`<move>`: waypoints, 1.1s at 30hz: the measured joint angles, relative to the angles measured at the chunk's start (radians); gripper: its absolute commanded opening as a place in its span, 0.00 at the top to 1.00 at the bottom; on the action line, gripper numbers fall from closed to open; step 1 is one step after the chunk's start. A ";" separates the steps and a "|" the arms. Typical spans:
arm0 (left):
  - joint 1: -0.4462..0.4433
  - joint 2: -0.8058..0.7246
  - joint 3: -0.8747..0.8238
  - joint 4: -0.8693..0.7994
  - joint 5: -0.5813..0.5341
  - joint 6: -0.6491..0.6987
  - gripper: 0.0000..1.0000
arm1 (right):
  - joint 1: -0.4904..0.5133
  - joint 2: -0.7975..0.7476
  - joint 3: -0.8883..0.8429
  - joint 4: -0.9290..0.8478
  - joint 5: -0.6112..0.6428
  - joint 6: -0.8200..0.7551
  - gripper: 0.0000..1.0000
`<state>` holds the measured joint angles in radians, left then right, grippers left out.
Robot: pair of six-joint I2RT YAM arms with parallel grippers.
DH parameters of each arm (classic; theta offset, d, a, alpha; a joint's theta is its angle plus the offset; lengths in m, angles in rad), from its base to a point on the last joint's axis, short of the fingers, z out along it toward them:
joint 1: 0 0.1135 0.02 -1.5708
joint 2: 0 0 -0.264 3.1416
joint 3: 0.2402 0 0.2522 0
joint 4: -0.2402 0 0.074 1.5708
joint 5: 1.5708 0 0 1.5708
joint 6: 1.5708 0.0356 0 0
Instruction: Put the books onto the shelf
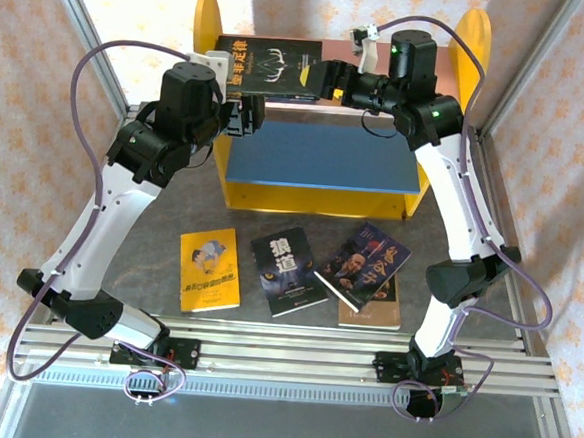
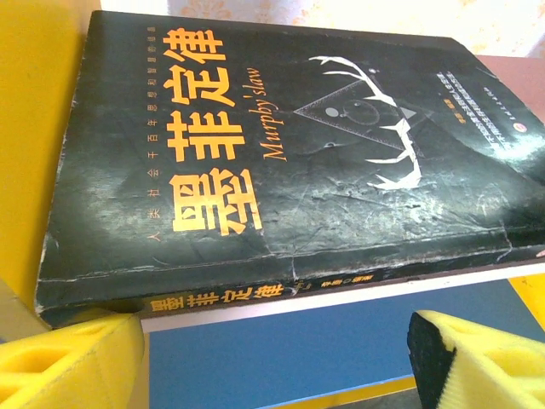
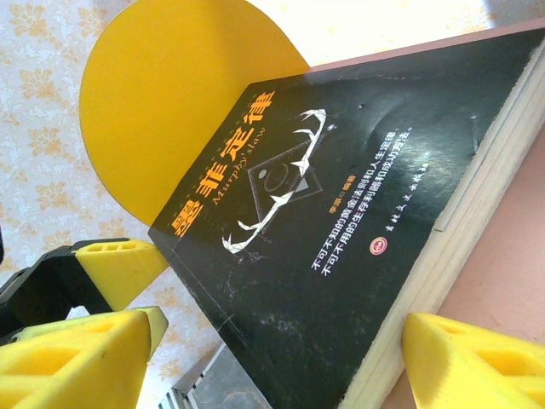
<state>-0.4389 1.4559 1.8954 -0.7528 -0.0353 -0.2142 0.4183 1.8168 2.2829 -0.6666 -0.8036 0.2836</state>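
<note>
Top view: shelf (image 1: 324, 193) stood at 12 o'clock on the surface (image 1: 162, 220), and a black book (image 1: 268, 67) lay flat on the 9 o'clock half of its pink upper board (image 1: 339, 54). Left tool (image 1: 247, 114) sat at the book's 7 o'clock corner and right tool (image 1: 332, 81) at its 3 o'clock edge, both with jaws apart and gripping nothing. At 6 o'clock of the shelf, a yellow book (image 1: 209, 269), a wolf-cover book (image 1: 288, 272) and a dark blue book (image 1: 368, 260) lay flat on the surface, the blue one resting on a brown book (image 1: 371, 312). Left wrist view: the black book's spine ran along the board's front edge, with the blue lower board (image 2: 281, 358) beneath. The foam pads (image 2: 72, 362) were spread wide at 7 and 5 o'clock, the 7 o'clock one just under the spine corner; contact could not be told. Right wrist view: the book's page edge lay between spread pads (image 3: 477, 362), and the yellow side panel (image 3: 170, 102) stood at 11 o'clock. Judged step: first book set down and released, four left. The next move likely called for backing both tools clear of the side panels, then going low for a thin flat book by its edge.
</note>
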 measured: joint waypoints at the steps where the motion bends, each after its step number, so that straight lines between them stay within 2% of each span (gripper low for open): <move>1: 0.000 0.002 0.002 0.000 -0.002 0.004 0.17 | 0.001 0.000 0.000 0.001 -0.003 0.000 0.23; 33: 0.000 -0.011 0.026 0.000 0.025 0.006 0.15 | 0.003 0.018 0.031 -0.014 0.020 -0.024 0.20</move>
<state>-0.4389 1.4452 1.9217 -0.7525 -0.0105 -0.2081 0.4210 1.8351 2.3135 -0.6811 -0.7834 0.2592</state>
